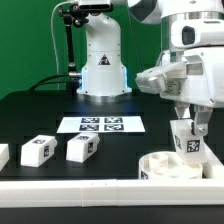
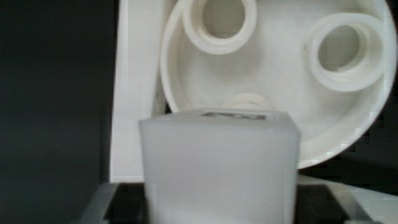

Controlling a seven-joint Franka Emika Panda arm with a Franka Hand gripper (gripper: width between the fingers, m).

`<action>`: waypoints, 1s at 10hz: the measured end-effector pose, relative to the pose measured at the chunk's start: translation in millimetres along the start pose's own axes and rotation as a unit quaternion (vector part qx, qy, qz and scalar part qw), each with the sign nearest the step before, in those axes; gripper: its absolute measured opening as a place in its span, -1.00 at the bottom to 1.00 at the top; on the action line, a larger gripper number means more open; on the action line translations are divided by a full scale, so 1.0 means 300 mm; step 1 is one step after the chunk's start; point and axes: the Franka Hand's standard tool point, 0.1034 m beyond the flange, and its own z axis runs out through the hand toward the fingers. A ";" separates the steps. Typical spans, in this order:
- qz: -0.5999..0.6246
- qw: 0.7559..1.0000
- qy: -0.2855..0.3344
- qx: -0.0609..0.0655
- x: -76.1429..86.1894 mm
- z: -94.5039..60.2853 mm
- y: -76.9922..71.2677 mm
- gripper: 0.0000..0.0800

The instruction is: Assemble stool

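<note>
Exterior view's left: three spare legs lie on the dark surface (image 1: pixel 40 108), well apart from the work: edge leg (image 1: pixel 3 155), cut off by the frame, then middle leg (image 1: pixel 37 150), then third leg (image 1: pixel 82 148).

Centre: marker board (image 1: pixel 100 124), flat, nothing on it.

Exterior view's right: end effector (image 1: pixel 186 131) points down, fingers clamped on the held leg (image 1: pixel 190 146). This leg stands upright with its long axis vertical. The seat (image 1: pixel 150 168) lies flat directly beneath it, by the front rail. Whether they touch, cannot tell.

Wrist view: held leg (image 2: pixel 217 165) fills the foreground. Beyond it, the seat (image 2: pixel 276 65) shows two round sockets (image 2: pixel 228 25).

Judgement: the leg is already over a socket. The next move is straight down.
</note>
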 end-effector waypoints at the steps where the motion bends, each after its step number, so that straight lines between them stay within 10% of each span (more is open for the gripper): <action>1: 0.001 1.000 0.000 0.000 -0.003 0.001 0.001 -0.10; 10: 0.371 0.929 0.011 0.000 0.017 0.001 0.006 -0.10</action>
